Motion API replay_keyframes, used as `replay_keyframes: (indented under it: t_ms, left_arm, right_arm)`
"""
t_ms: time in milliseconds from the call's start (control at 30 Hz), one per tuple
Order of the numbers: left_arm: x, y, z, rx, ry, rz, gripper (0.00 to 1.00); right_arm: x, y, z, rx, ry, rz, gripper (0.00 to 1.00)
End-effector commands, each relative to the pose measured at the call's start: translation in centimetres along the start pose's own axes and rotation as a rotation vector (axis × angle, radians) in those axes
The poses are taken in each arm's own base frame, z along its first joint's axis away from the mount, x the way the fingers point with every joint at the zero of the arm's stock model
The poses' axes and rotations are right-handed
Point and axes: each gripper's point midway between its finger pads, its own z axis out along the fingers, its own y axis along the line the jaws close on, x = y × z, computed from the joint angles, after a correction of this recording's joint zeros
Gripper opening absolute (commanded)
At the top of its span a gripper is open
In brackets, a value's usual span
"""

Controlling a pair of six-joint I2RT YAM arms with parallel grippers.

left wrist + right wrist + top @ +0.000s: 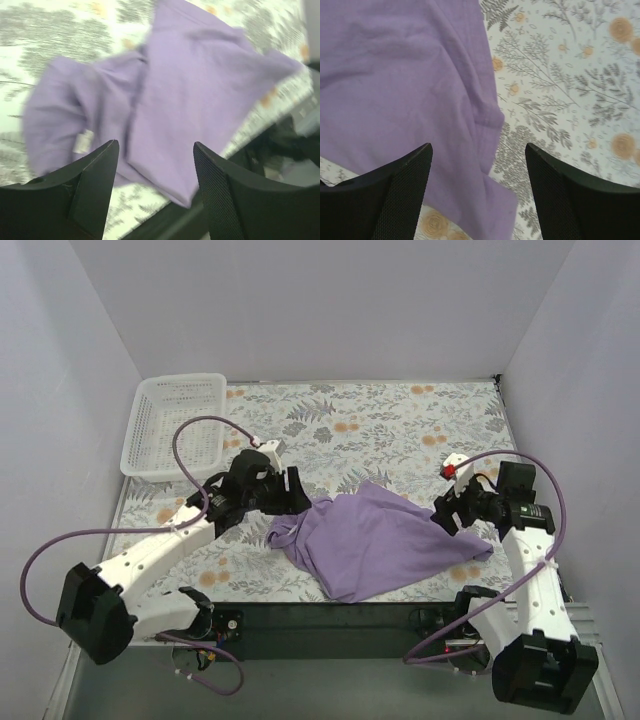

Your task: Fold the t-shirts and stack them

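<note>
The lavender-purple t-shirt [375,540] lies crumpled and partly folded over itself near the table's front edge, between my two arms. My left gripper [298,492] is open and empty well above the shirt's left edge; its view shows the shirt [200,85] with the small white neck label [83,141], blurred. My right gripper [447,512] is open and empty above the shirt's right side; its view shows a folded corner of the shirt [405,95] below the jaws.
A white mesh basket [173,423] stands at the back left corner of the floral tablecloth [400,430]. White walls close in the back and sides. The table's dark front edge [330,615] runs just below the shirt.
</note>
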Motion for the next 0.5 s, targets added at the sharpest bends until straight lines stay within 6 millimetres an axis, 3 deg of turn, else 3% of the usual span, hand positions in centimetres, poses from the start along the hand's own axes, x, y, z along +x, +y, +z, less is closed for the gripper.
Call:
replay_keyframes:
  t_ms: [0, 33, 67, 167, 333, 467]
  left_arm:
    - [-2.8, 5.0, 1.9, -0.128, -0.05, -0.088, 0.58]
    - [-2.8, 5.7, 2.8, -0.133, -0.029, -0.11, 0.55]
    - [-4.0, 6.1, 3.1, -0.129, -0.044, -0.122, 0.54]
    - [-4.4, 5.7, 5.2, -0.084, 0.01, -0.123, 0.52]
    - [-2.7, 5.8, 7.6, -0.04, 0.123, -0.133, 0.49]
    - [-1.7, 5.2, 8.4, 0.018, 0.184, -0.141, 0.47]
  right_arm:
    - [-2.9, 0.3, 1.2, -0.104, -0.111, 0.13, 0.79]
    - [-2.9, 0.1, 1.5, -0.102, -0.111, 0.147, 0.78]
    - [-2.7, -0.1, 1.7, -0.099, -0.107, 0.163, 0.78]
    - [-2.1, -1.0, 2.4, -0.066, -0.09, 0.207, 0.77]
    - [-0.8, -1.1, 3.3, -0.056, -0.066, 0.239, 0.78]
    - [-0.1, -1.0, 3.6, -0.056, -0.049, 0.253, 0.78]
